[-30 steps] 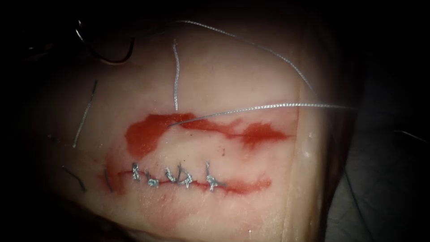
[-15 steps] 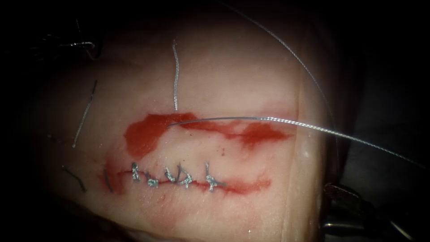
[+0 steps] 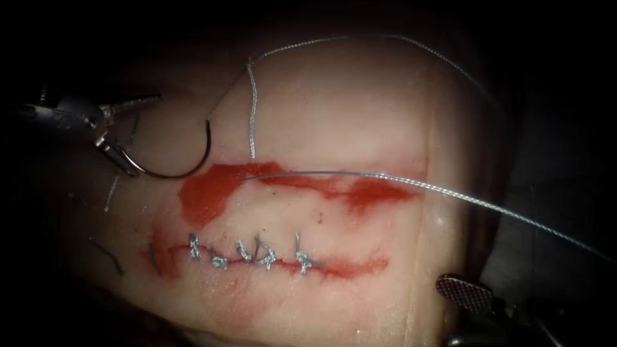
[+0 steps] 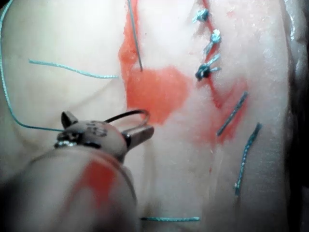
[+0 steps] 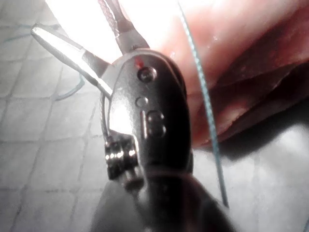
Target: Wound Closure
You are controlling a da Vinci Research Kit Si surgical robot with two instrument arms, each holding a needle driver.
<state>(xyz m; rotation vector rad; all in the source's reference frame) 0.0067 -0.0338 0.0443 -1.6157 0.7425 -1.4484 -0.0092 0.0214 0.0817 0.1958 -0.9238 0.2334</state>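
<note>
Left hand [image 3: 125,138] is spread open beside the needle [image 3: 186,168], upper left of frame.
The needle curves rightward, free above the tissue [image 3: 334,109]; right hand [image 3: 464,293], lower right, is spread, holding nothing.

Left pincer [image 3: 122,138] beside needle [image 3: 186,164] left of tissue [image 3: 334,103]; right pincer [image 3: 466,295] right.

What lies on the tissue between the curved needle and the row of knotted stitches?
In the endoscope view, a patch of red fluid on the tissue lies between the needle and the stitches; otherwise the tissue there is bare.
</note>
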